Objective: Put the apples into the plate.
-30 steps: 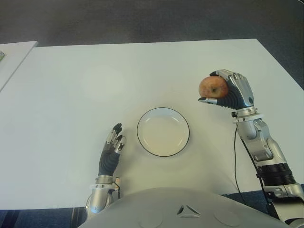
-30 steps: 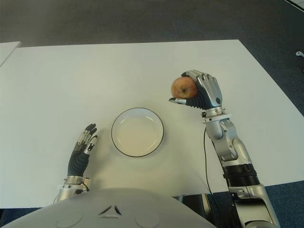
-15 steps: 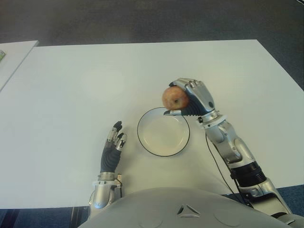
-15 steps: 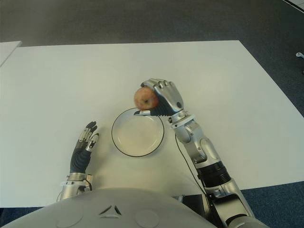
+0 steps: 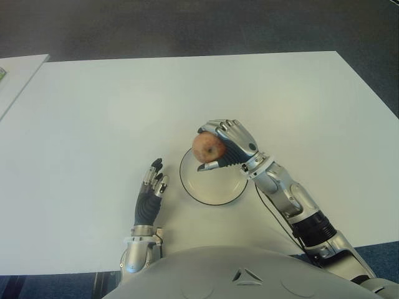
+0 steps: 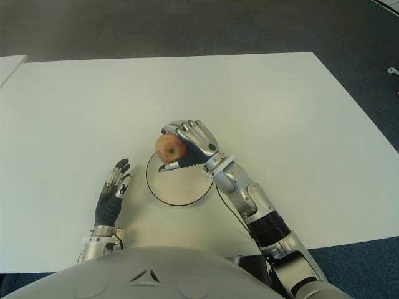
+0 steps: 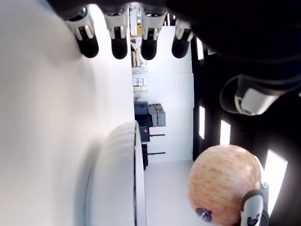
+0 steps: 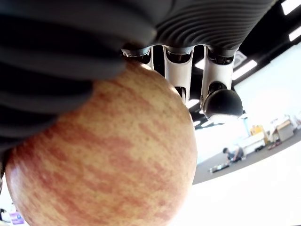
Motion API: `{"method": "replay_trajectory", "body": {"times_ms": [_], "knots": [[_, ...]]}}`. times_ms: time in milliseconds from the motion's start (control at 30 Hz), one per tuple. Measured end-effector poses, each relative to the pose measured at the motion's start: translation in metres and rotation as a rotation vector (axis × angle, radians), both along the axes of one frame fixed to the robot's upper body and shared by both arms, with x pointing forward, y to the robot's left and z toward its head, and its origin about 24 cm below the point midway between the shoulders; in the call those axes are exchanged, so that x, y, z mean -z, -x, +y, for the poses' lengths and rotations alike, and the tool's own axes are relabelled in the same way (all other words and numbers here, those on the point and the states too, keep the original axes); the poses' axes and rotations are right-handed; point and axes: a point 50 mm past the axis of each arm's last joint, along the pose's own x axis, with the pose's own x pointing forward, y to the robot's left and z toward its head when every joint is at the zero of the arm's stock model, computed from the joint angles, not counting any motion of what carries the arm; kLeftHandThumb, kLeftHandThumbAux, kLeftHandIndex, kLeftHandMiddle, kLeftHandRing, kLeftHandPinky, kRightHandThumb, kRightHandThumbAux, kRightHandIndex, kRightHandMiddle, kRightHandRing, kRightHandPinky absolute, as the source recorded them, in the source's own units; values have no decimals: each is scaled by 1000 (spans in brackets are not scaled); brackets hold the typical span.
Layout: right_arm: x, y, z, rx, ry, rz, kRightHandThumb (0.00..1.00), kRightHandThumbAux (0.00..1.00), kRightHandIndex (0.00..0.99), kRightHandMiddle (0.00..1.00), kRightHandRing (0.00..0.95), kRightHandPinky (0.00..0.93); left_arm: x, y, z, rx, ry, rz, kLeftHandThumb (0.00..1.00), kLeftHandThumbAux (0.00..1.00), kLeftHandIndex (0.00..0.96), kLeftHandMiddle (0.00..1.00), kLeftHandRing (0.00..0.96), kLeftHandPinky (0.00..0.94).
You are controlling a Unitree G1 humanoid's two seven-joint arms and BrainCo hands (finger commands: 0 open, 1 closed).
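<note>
A red-and-yellow apple [image 5: 207,147] sits in my right hand [image 5: 224,144], whose fingers are curled over it; the right wrist view fills with the apple [image 8: 103,155]. The hand holds it in the air above the far left part of the white, dark-rimmed plate [image 5: 219,187]. The plate lies on the white table [image 5: 93,124] near its front edge and has nothing in it. My left hand [image 5: 149,193] shows left of the plate, fingers straight and holding nothing. In the left wrist view the plate's rim [image 7: 136,179] and the apple [image 7: 225,186] appear beyond its fingertips [image 7: 119,43].
A second white table edge [image 5: 19,71] stands at the far left. Dark carpet [image 5: 187,25] runs beyond the table's far edge. A black cable [image 5: 274,215] hangs along my right forearm.
My right hand has carried the apple from the right side of the table leftward and nearer, to above the plate. The left hand has barely moved.
</note>
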Motion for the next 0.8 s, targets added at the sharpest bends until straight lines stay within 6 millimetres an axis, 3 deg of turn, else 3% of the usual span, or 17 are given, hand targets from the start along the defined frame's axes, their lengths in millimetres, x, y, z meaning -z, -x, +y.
{"method": "replay_trajectory", "body": {"times_ms": [433,800], "knots": [[10,3,-4,-10,38,31,1000,619,840,874,870,864,-1,0,-4,-20,24,19,50,449,0,0,0,39],[19,8,-12,17,57,40,1000,617,841,868,864,862,-3,0,-6,-13,27,17,33,410,0,0,0,21]]}}
